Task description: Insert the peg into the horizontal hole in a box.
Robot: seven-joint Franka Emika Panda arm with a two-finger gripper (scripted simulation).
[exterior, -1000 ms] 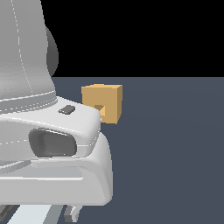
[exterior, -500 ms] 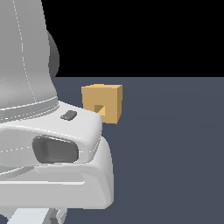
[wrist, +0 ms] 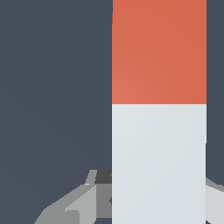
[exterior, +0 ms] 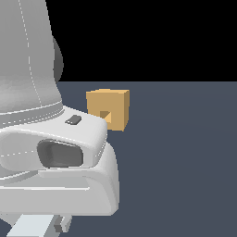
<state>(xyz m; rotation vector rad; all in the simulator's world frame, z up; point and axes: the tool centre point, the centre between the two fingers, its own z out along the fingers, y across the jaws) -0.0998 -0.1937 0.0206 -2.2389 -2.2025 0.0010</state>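
On the floor, box, hole unfilled, pincer pinching peg.

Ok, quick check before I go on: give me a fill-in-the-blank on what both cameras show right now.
1. In the wrist view, the far end of the peg is coloured ____.
2. In the exterior view, the box sits on the dark floor and its colour is ____.
3. The hole in the box's face has a ____ outline.
4. The peg fills the wrist view, with the tool's fingers flanking its ____ part.

Missing words: red; tan-orange; square; pale grey-white
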